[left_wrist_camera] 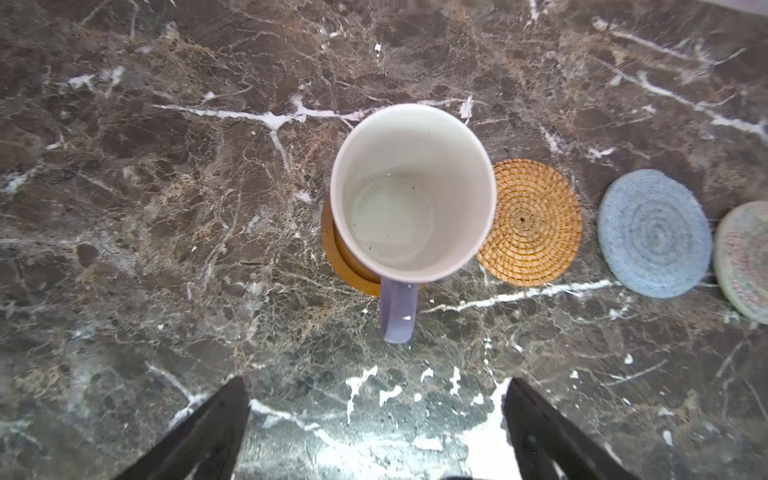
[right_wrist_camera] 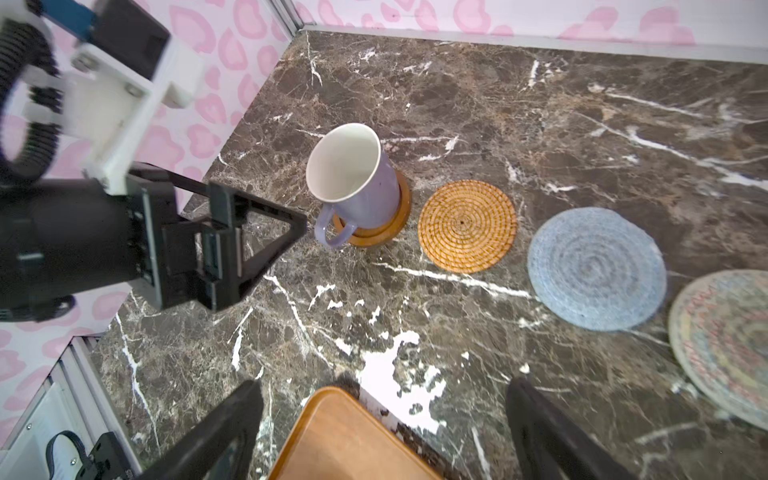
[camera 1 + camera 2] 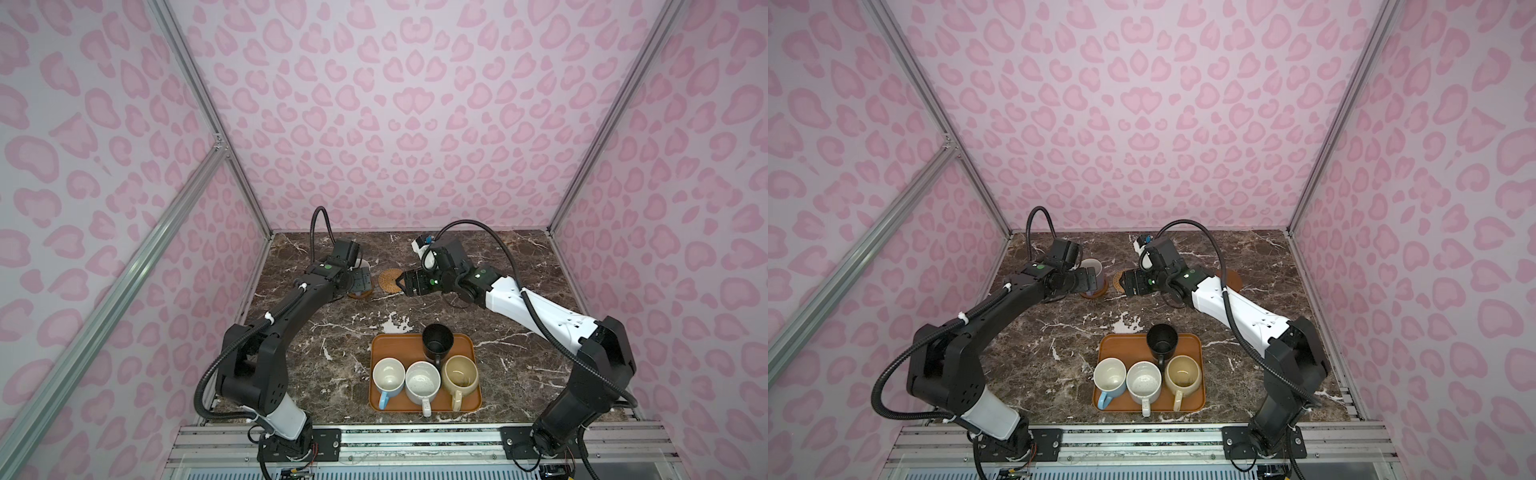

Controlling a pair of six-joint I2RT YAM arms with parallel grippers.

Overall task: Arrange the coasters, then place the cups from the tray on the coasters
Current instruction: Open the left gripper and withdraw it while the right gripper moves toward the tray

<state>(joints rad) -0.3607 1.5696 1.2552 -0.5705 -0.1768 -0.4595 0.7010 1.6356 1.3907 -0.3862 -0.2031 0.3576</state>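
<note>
1. Marble table (image 3: 519, 257): in both top views the coaster row crosses the upper part and the tray (image 3: 395, 347) sits lower centre.
2. The tray holds four cups. The black mug (image 3: 437, 343) is at its upper edge. The light blue mug (image 3: 388, 377), speckled white mug (image 3: 422, 382) and beige mug (image 3: 460, 374) stand in a row below it, with their handles toward the bottom of the frame.
3. The lavender mug (image 2: 353, 178) stands upright on a wooden coaster (image 2: 403, 208) at the row's left end.
4. The free coasters run rightward from the mug: orange woven coaster (image 2: 467, 226) just beside it, then grey-blue coaster (image 2: 596, 268), then cream coaster (image 2: 723, 345). A brown disc (image 3: 1235, 277) partly shows behind the right arm.
5. Left gripper (image 1: 377, 382): jaws spread wide and empty. In the left wrist view the lavender handle points down-frame at the gap, clear of both fingers.
6. Right gripper (image 2: 384, 384): jaws wide and empty. In a top view it hovers at the orange coaster's right edge.
7. Judgement: the next step is to move a tray cup to the orange coaster. The tray lies down-frame of both grippers, slightly right of centre. The right arm looks nearer, and the black mug is the closest cup.
</note>
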